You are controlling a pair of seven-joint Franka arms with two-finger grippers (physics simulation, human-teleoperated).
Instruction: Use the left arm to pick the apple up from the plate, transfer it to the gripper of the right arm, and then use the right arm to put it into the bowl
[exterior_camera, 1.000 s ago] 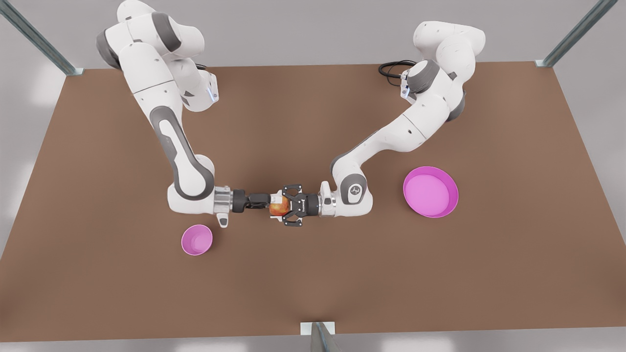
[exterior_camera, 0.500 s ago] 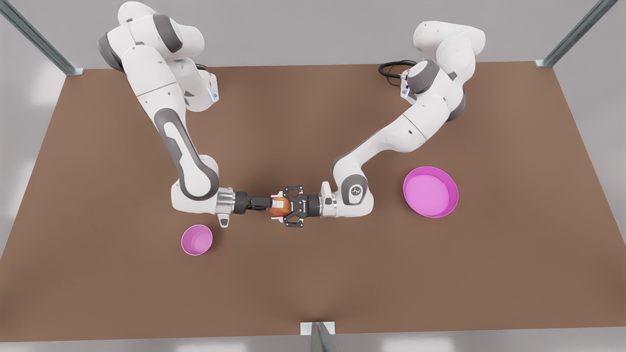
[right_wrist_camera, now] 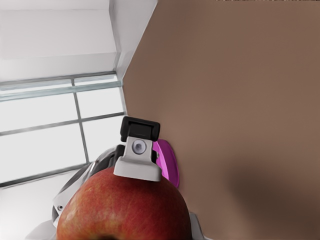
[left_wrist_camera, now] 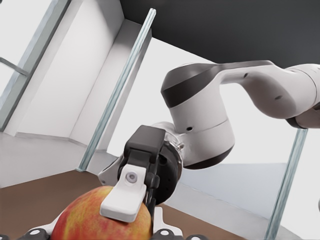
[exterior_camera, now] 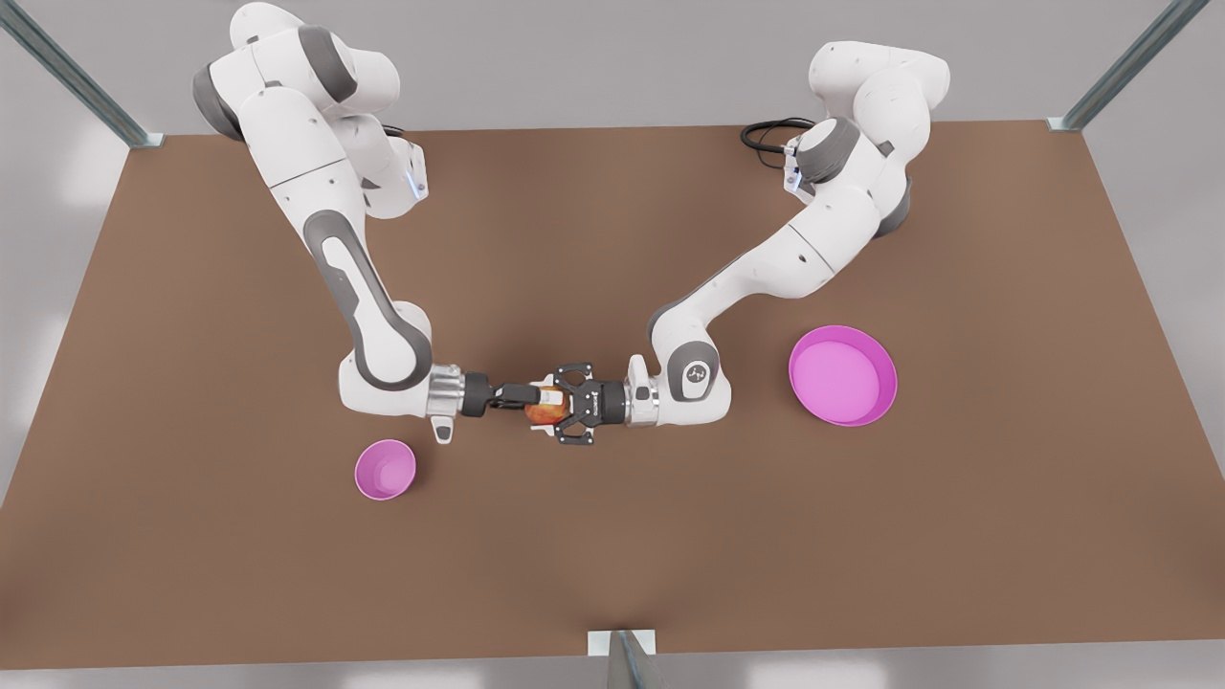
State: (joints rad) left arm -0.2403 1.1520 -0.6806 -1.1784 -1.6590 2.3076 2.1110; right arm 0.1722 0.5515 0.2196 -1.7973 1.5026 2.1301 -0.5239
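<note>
The red and yellow apple (exterior_camera: 544, 412) hangs above the middle of the table, well clear of the plate (exterior_camera: 842, 375). My left gripper (exterior_camera: 542, 408), on the arm from the front view's right, is shut on it. Facing it from the front view's left, my right gripper (exterior_camera: 548, 401) stands open, its fingers reaching over and under the apple. In the left wrist view a white pad (left_wrist_camera: 125, 197) of the right gripper lies over the apple (left_wrist_camera: 100, 222). In the right wrist view a left finger (right_wrist_camera: 139, 160) sits against the apple (right_wrist_camera: 125, 210). The small pink bowl (exterior_camera: 386, 469) stands below the right wrist.
The brown table (exterior_camera: 612, 555) has metal frame posts at its far corners (exterior_camera: 67, 72) and one at the near edge (exterior_camera: 627, 660). A black cable (exterior_camera: 766, 134) loops by the left arm's base. In the right wrist view the plate (right_wrist_camera: 167, 162) shows behind the left gripper.
My right arm has moved toward the front view's right, bringing its fingers farther over the apple. The left arm and the apple have hardly moved.
</note>
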